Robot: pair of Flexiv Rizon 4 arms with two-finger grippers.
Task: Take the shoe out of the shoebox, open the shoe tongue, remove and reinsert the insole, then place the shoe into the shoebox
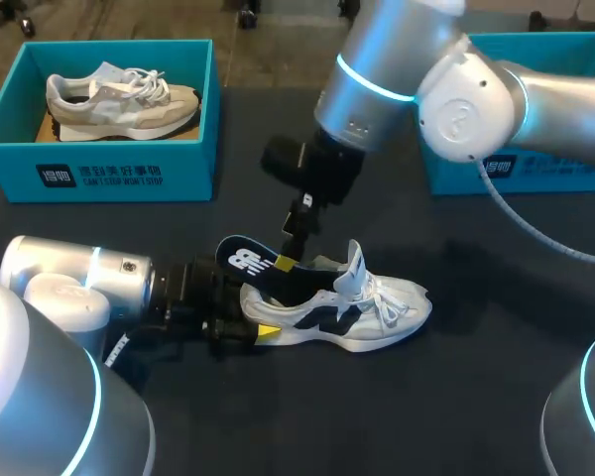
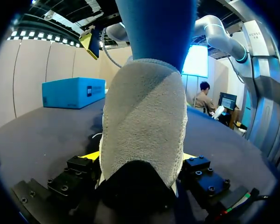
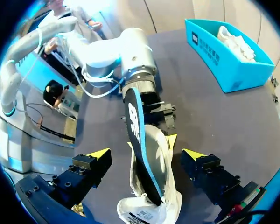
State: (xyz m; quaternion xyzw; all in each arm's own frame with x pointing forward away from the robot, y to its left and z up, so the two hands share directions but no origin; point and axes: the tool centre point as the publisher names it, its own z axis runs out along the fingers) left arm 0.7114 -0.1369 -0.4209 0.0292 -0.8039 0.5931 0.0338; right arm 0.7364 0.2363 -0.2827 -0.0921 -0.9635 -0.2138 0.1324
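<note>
- Left fingers (image 2: 79,169) clamp the heel of the white-and-black mesh sneaker (image 1: 362,315) on the dark counter (image 1: 476,397).
- Right fingers (image 3: 84,165) stand wide, either side of the dark blue insole (image 3: 134,122) sticking up from it.

A dark table (image 1: 476,397) is carrying a teal shoebox (image 1: 109,174) sitting at the far left, a second teal box (image 1: 555,181) sitting at the far right, and a white shoe (image 1: 377,312) lying near the middle.
</note>
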